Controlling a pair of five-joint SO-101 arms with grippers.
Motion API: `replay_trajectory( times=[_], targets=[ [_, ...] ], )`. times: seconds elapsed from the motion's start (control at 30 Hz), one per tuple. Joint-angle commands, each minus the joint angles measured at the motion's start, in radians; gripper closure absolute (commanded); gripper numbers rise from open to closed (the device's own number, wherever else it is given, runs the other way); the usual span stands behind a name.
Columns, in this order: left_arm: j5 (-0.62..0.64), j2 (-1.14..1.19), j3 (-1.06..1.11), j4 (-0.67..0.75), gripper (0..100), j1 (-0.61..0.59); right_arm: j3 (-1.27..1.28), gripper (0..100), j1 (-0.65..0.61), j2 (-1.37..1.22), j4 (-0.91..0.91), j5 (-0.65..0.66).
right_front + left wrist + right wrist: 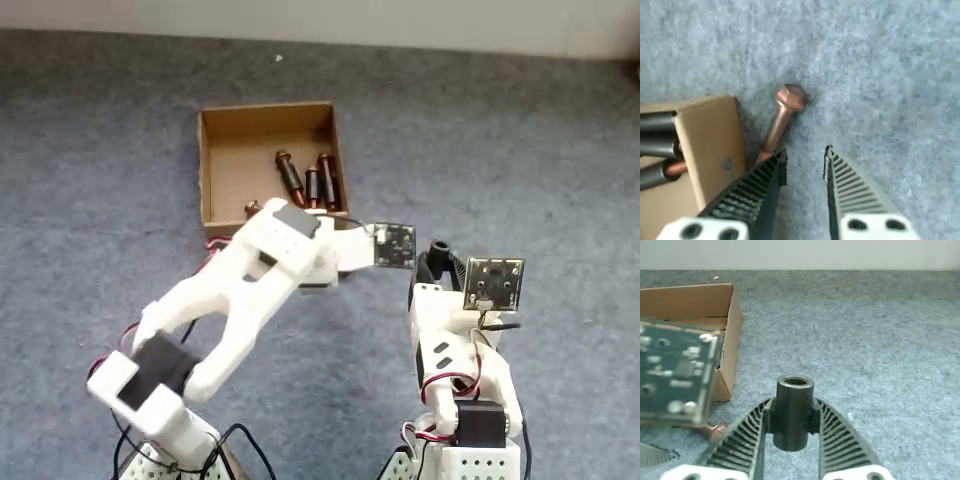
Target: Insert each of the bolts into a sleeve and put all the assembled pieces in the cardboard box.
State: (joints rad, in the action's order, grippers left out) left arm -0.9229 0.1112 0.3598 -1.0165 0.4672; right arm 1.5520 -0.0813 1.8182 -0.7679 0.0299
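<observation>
The right gripper (792,407) clamps a dark tubular sleeve (795,390), the left gripper (805,152) gapes narrowly over a coppery hex-headed bolt (782,117) beside the cardboard box (710,135)

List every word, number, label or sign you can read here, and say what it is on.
No text is readable.
Small dark mark on the outer wall of the brown cardboard box: too blurred to read.
Dark circuit board on an arm's wrist: print, if any, too small to read.
Copper-coloured bolt and black cylindrical sleeve: no markings visible.
</observation>
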Motion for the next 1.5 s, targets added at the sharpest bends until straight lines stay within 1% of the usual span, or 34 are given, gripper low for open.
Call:
replay_trajectory(
  times=[0.0,0.23,0.3,0.4,0.53,0.7,0.87,0.93,1.1,1.2,1.27,1.37,1.47],
  targets=[
    [-0.011,0.068,-0.134,-0.005,85,0.015,-0.016,99.2,0.007,0.018,0.028,0.000],
    [-0.011,0.237,-0.282,-0.012,85,0.010,-0.016,99.2,0.005,0.018,0.028,0.000],
    [-0.014,0.280,-0.329,-0.049,85,0.012,-0.016,99.2,0.005,0.018,0.028,0.000],
    [-0.057,0.343,-0.400,-0.118,85,0.016,-0.016,99.2,0.005,0.018,0.028,0.000],
    [-0.063,0.426,-0.479,-0.158,85,0.016,-0.016,99.2,0.005,0.018,0.028,0.000],
    [-0.068,0.498,-0.536,-0.210,91,0.016,-0.016,99.2,0.005,0.018,0.028,0.000],
    [-0.068,0.504,-0.565,-0.264,97,0.018,-0.016,99.2,0.005,0.018,0.028,0.000],
    [-0.063,0.503,-0.587,-0.305,99,0.018,-0.015,99.2,0.005,0.018,0.028,0.000],
    [-0.058,0.503,-0.653,-0.416,100,0.016,-0.015,99.2,0.005,0.018,0.028,0.000],
    [0.012,0.501,-0.693,-0.451,100,0.008,-0.015,99.2,0.005,0.018,0.028,0.000],
    [0.037,0.496,-0.714,-0.485,100,0.008,-0.015,99.2,0.005,0.018,0.028,0.000],
    [0.043,0.437,-0.702,-0.529,100,0.013,-0.015,99.2,0.005,0.018,0.028,0.000],
    [0.069,0.321,-0.642,-0.534,100,0.015,-0.015,99.2,0.005,0.018,0.028,0.000]
  ],
)
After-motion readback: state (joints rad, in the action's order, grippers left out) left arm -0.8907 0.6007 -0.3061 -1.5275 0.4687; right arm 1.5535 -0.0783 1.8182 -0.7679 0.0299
